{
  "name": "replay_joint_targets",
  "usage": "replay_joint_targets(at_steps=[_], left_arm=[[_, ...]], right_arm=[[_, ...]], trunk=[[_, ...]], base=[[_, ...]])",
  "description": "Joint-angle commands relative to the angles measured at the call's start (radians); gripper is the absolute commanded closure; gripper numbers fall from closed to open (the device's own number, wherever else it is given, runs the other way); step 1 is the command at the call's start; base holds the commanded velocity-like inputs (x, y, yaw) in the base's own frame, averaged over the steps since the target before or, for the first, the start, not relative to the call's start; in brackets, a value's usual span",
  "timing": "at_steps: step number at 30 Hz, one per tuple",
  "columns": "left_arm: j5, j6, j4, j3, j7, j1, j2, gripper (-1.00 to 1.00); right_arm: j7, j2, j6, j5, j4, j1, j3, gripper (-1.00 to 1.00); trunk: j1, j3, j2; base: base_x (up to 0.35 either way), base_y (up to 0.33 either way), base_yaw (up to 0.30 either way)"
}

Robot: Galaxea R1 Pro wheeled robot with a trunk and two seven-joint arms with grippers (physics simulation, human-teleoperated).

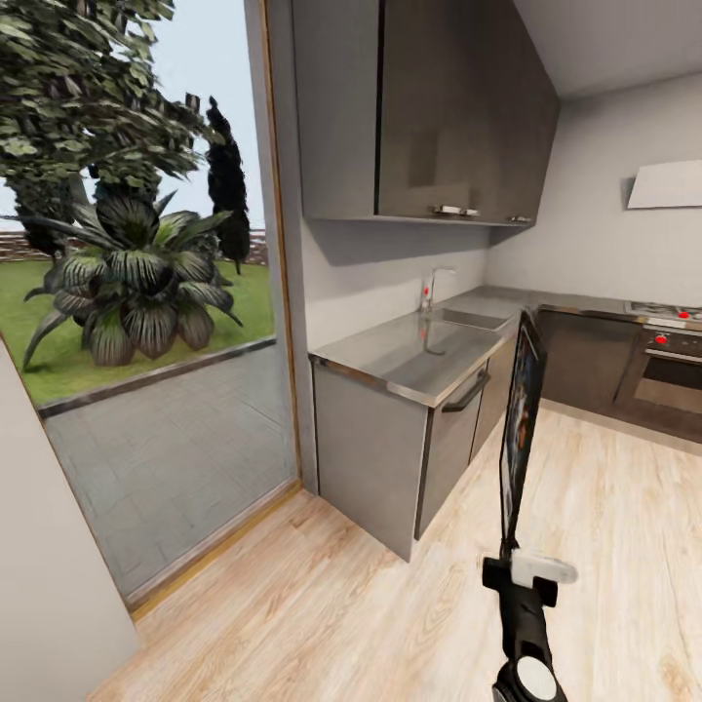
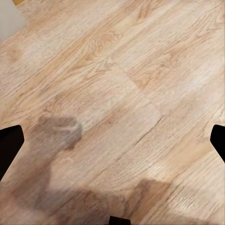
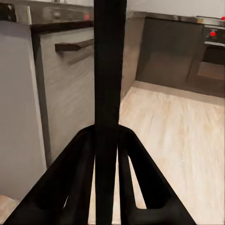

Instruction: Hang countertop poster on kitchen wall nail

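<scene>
I hold the poster (image 1: 520,429) upright and edge-on above the wooden floor, so its thin black frame and a sliver of dark artwork show. My right gripper (image 1: 509,561) is shut on its lower edge. In the right wrist view the black frame edge (image 3: 109,70) rises between the two fingers (image 3: 140,173). The kitchen countertop (image 1: 409,356), shiny steel with an inset sink (image 1: 473,319) and slim tap (image 1: 429,288), stands just left of and beyond the poster. In the left wrist view my left gripper (image 2: 112,140) is open over bare floor, its fingertips (image 2: 9,145) far apart.
A tall glass door (image 1: 146,292) on the left looks onto a garden. Dark upper cabinets (image 1: 429,107) hang over the worktop. An oven (image 1: 673,375) with red knobs and a range hood (image 1: 666,185) are at the right. Wooden floor (image 1: 624,507) stretches ahead.
</scene>
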State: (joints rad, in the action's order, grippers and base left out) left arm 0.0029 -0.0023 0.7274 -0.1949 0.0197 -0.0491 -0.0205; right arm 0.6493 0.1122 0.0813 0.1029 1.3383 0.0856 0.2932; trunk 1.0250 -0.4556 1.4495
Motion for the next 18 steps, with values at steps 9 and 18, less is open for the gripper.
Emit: replay_joint_targets(at_steps=[9, 18], left_arm=[[-0.002, 0.0, 0.0, -0.002, 0.133, 0.0, -0.001, -1.0], [-0.003, 0.0, -0.001, -0.003, 0.174, 0.0, -0.001, -1.0]], right_arm=[[-0.362, 0.105, 0.337, 0.022, -0.42, -0.103, -0.025, 1.0], [-0.809, 0.111, 0.394, 0.117, -0.701, -0.106, -0.241, 1.0]], trunk=[[0.0, -0.001, 0.0], [0.0, -0.001, 0.0]], base=[[0.0, 0.0, 0.0], [0.0, 0.0, 0.0]])
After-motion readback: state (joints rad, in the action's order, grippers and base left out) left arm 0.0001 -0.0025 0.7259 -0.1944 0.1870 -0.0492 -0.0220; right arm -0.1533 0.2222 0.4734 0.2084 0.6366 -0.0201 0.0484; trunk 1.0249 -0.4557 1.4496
